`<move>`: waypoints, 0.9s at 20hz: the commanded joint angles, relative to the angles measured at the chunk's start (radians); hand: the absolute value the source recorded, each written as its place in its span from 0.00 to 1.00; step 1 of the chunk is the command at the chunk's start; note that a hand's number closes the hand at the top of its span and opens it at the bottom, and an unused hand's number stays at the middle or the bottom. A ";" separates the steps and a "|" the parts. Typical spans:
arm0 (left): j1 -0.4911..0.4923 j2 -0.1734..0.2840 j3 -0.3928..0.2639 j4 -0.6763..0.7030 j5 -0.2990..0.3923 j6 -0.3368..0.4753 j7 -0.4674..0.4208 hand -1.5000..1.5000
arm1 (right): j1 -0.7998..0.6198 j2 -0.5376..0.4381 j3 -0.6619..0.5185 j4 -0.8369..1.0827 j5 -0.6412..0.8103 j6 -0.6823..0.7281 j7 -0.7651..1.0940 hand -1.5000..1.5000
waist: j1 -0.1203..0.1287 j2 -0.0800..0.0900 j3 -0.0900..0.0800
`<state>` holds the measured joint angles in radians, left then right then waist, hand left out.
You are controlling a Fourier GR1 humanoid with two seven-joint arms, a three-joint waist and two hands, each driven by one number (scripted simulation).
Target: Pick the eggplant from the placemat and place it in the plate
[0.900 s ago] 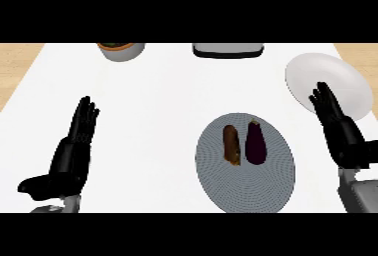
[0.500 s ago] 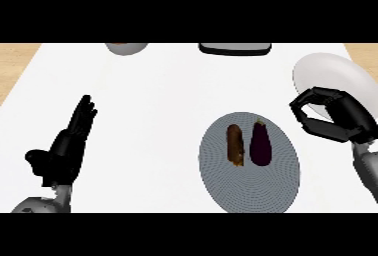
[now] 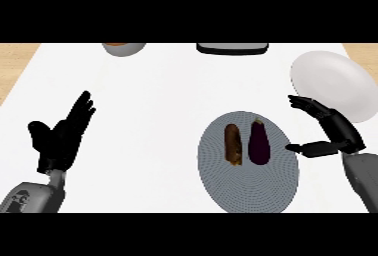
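Head view, looking steeply down on a white counter [image 3: 170, 90]; a strip of wood-coloured surface shows at the upper left and upper right edges.

Placemat [image 3: 251, 192]: grey, oval, finely ribbed, lower centre-right of frame. Two things lie on its upper half, side by side and just apart, both lengthwise up the frame.
- Eggplant [image 3: 258, 142]: dark purple, on the right, stem end toward the top. Lies flat on the mat, untouched.
- Brown item [image 3: 233, 144]: long, on the left of the eggplant; kind cannot be told.

Plate [image 3: 332, 82]: white, upper right, nothing on it. Well apart from the eggplant; its lower left rim lies just behind the right hand's fingers.

Right hand [image 3: 334, 131]: right of the placemat, between mat and plate. Fingers [image 3: 306, 105] spread and lightly bent, pointing up-left toward the plate's edge; thumb [image 3: 310, 148] stretched out left, its tip at the mat's right rim, near the eggplant but not touching it. Holds nothing.

Left hand [image 3: 63, 137]: lower left, fingers straight and pointing up-right, thumb held apart on the left. Open, resting, holds nothing.

Top edge: a grey bowl [image 3: 123, 48] with something brown inside at upper left, cut off by the frame; a light grey, dark-rimmed tray-like object [image 3: 232, 48] at top centre, also cut off.
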<state>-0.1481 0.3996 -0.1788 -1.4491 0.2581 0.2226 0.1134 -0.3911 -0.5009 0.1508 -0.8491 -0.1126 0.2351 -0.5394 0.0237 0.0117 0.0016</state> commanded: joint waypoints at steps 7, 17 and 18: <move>-0.038 -0.040 0.023 0.045 -0.038 -0.011 0.046 0.50 | -0.088 -0.051 0.091 0.052 0.220 0.057 0.016 0.00 | -0.022 -0.012 -0.002; -0.053 -0.021 0.098 0.108 -0.031 -0.092 0.004 0.50 | -0.138 -0.011 0.182 -0.064 0.341 0.165 0.271 0.00 | -0.029 -0.014 -0.003; -0.027 -0.055 0.071 0.064 -0.071 -0.052 0.010 0.50 | -0.145 -0.029 0.165 -0.017 0.369 0.169 0.225 0.00 | -0.021 -0.012 -0.002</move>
<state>-0.1796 0.3655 -0.1065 -1.3790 0.2174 0.1578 0.1225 -0.5317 -0.5335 0.2953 -0.8398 0.2042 0.3751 -0.3702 0.0032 -0.0001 -0.0004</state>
